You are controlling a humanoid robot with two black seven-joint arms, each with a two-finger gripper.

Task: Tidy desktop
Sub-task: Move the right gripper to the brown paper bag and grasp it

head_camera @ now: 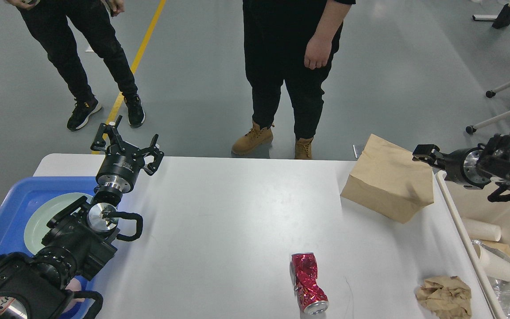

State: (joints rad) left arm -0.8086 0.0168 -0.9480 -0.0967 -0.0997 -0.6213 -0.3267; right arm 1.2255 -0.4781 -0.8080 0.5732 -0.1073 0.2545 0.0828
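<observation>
The white desktop (219,221) fills the lower view. On it lie a brown paper bag (388,179) at the back right, a crushed red can (307,282) near the front, and a crumpled brown paper ball (444,296) at the front right. My left gripper (124,144) is open and empty over the table's back left corner. My right gripper (422,153) comes in from the right, low beside the bag's top right edge; it is small and dark, and its fingers cannot be told apart.
A blue tray (2,221) with a pale green plate (42,217) sits at the left. A beige bin (463,221) with paper cups and trash stands at the right. Two people stand beyond the far edge (299,66), (82,57).
</observation>
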